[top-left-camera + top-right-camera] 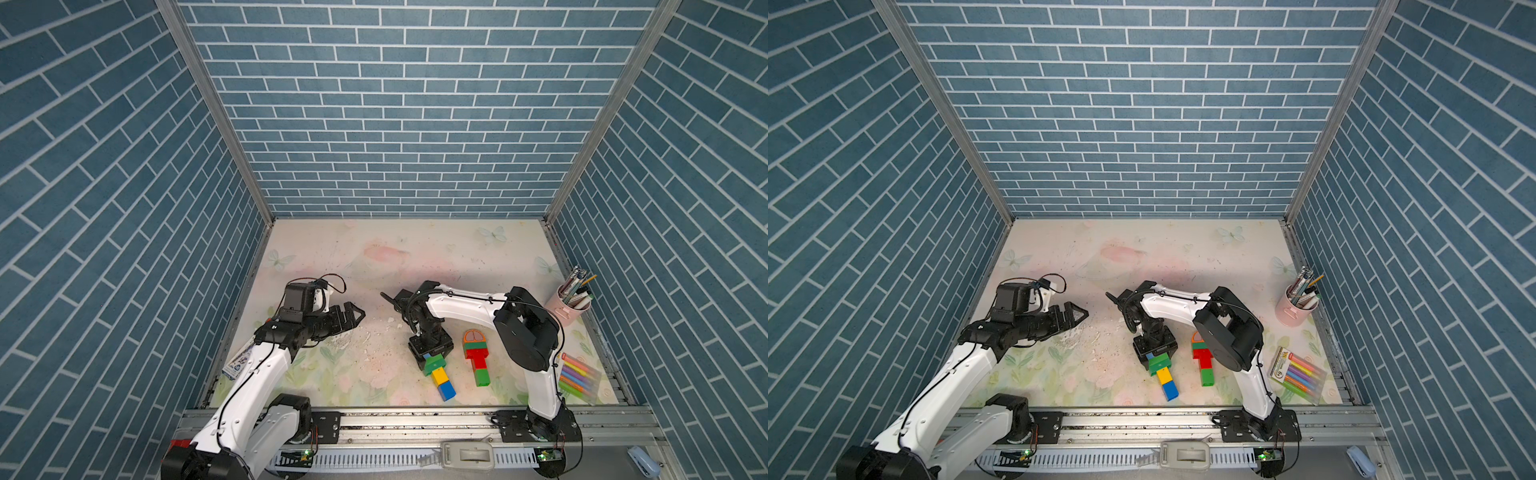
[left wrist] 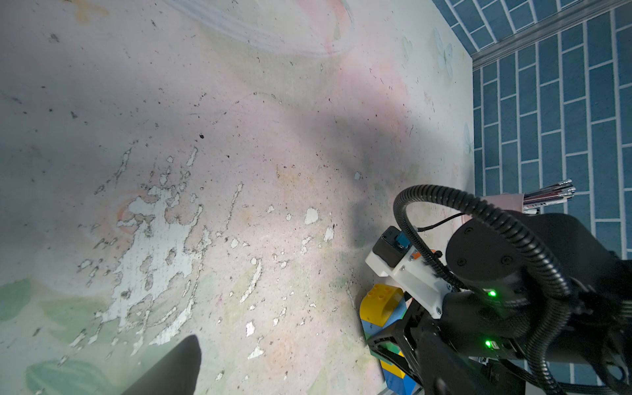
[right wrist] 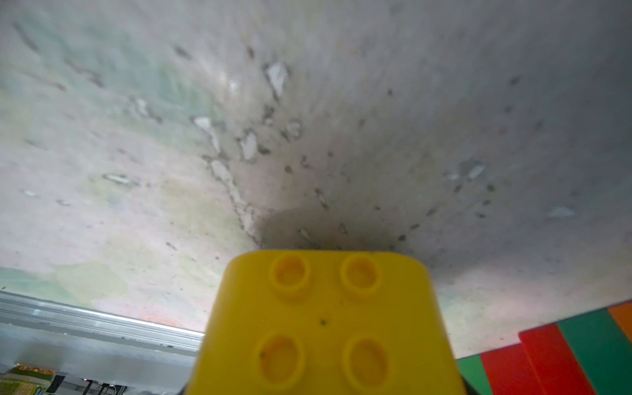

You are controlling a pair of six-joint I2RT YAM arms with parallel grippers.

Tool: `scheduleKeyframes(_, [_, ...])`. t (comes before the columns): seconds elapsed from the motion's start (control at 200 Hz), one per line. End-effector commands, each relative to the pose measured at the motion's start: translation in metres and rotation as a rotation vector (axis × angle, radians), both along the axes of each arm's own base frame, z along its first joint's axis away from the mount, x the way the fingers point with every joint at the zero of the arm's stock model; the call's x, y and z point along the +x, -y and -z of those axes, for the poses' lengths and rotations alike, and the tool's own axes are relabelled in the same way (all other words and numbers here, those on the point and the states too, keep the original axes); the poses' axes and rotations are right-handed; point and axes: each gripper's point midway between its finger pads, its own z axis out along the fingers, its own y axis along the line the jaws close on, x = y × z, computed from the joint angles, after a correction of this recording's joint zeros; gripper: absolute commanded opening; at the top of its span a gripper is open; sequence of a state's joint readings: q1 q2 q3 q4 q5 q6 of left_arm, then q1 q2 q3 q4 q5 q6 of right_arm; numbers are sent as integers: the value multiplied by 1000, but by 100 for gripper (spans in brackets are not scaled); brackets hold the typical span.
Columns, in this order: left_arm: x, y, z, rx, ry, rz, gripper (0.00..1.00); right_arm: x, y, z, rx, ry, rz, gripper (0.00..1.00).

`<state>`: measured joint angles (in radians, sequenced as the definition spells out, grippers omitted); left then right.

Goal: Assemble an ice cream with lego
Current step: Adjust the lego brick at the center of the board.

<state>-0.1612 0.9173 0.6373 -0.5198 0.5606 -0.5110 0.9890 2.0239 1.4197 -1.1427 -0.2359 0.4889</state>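
Top views both show the right gripper [image 1: 432, 357] clamping the lego stick [image 1: 441, 380], with the red-green lego stack [image 1: 477, 362] just beside it. The marker pack [image 1: 579, 379] and pen cup [image 1: 572, 308] sit at right. The left gripper [image 1: 353, 318] is splayed and empty.

Worn pastel floral tabletop [image 1: 415, 257], paint flaking mid-way.
On it lie an orange, green and red plastic brick row [image 1: 477, 362], a green, yellow and blue row [image 1: 440, 376] beside, a clear pack of coloured markers [image 1: 579, 378], and a pink pen cup [image 1: 571, 305] (upright).
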Motion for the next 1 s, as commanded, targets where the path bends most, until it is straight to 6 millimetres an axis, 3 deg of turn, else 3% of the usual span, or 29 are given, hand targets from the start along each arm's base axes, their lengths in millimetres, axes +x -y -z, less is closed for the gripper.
scheduleKeyframes(0.0, [-1, -4, -1, 17, -3, -8, 100, -2, 6, 7, -25, -14, -7, 26])
scheduleKeyframes(0.345, [-1, -5, 0, 23, -5, -10, 100, 0, 8, 13, -39, -11, -25, 43])
scheduleKeyframes(0.545, [-1, -6, 0, 28, -7, -13, 100, 4, 7, 12, -25, 10, -32, 61])
scheduleKeyframes(0.645, [-1, -6, 1, 31, -9, -16, 100, 7, 4, 9, -8, 28, -34, 71])
scheduleKeyframes(0.765, [-1, -8, 2, 39, -11, -19, 100, 12, 0, 2, 24, 60, -30, 96])
scheduleKeyframes(0.91, [0, -12, 4, 65, -14, -30, 99, 17, -4, -7, 69, 103, -25, 97])
scheduleKeyframes(0.995, [2, -16, 3, 98, -6, -40, 100, 27, -5, -23, 104, 177, -25, 97])
